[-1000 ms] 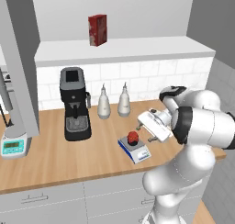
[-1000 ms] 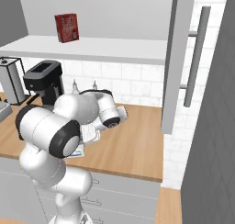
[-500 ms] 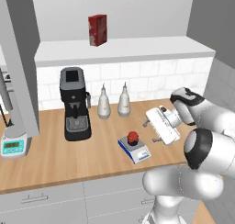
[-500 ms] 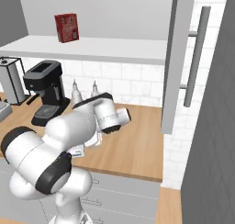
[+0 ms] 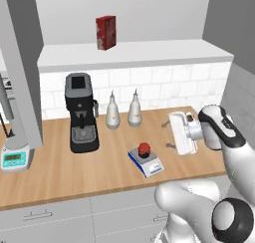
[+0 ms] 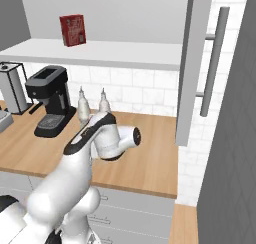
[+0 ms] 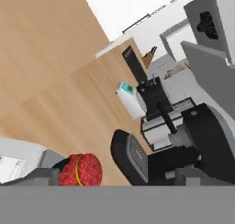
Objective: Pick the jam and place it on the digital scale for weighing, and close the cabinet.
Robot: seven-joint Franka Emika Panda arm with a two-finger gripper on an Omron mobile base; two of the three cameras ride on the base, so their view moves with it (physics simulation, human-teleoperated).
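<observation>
1. I see the jam (image 5: 144, 148) sitting on the scale (image 5: 146, 162), at mid-counter (image 5: 60, 172) in front of the two bottles (image 5: 123, 110).
2. Gripper (image 5: 169, 135) hangs right of the scale, apart from the jam, fingers spread and empty.
3. Hand view: jam (image 7: 81, 170) low left, one finger pad (image 7: 135, 157) beside it, not touching.
4. Cabinet (image 6: 191, 68) door stands open at right, bar handle (image 6: 214, 63) facing right.
5. Coffee machine (image 5: 80, 113) left of the bottles; red carton (image 5: 105, 32) on the shelf.
</observation>
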